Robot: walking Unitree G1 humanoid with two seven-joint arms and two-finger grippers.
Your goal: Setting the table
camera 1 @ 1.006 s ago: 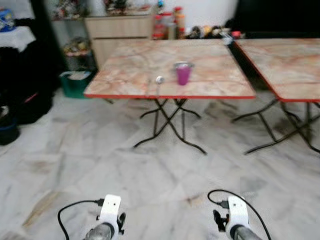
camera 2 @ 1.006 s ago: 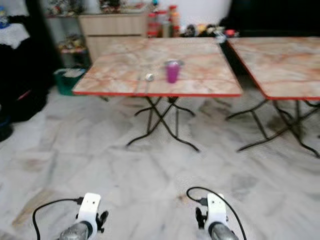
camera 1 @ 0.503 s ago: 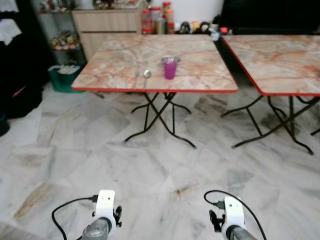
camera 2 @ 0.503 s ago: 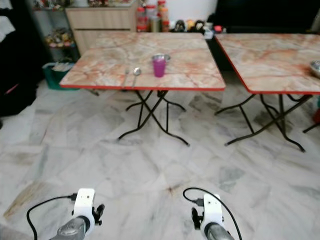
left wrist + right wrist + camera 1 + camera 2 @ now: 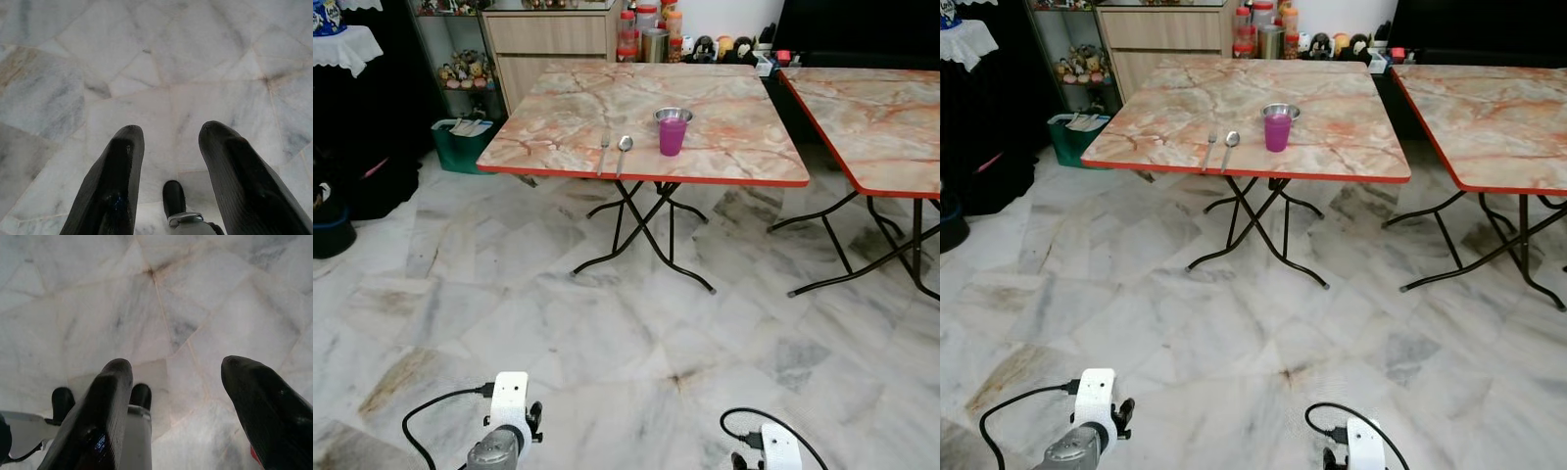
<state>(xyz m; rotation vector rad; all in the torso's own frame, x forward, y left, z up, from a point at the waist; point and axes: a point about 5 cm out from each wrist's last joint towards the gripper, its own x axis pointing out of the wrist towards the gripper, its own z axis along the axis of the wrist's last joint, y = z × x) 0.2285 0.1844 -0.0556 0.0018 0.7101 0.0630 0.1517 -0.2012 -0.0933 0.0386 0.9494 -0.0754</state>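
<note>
Purple cup [image 5: 673, 135] upright near the middle of the marble-topped folding counter [image 5: 568, 125], steel bowl [image 5: 673, 115] touching or just behind it. Fork [image 5: 604, 153] and spoon [image 5: 623, 151] side by side near the front edge, a little to the left of the cup, handles toward the red rim. Second counter [image 5: 881, 117] of the same kind off to the right, a narrow gap between the two. Cabinet [image 5: 548, 44] with jars and bottles behind; green bin [image 5: 462, 144] on the floor at the far left corner.

Well short of all this, across a wide stretch of marble floor [image 5: 636, 343]: both arms low at the bottom of the head views. Left pincer [image 5: 171, 171] spread open, empty, pointing at floor tiles. Right pincer [image 5: 176, 406] likewise wide apart, nothing between its fingers.

Judged stage: approach, no reach yet possible.

Risks from here: crossed metal legs [image 5: 641, 230] splaying forward under the counter, easy to catch with a foot on a close approach, enough to jolt the light folding top and tip the cup. Cutlery near the edge, liable to be swept off by a low arm. Glossy floor, possibly slippery.
</note>
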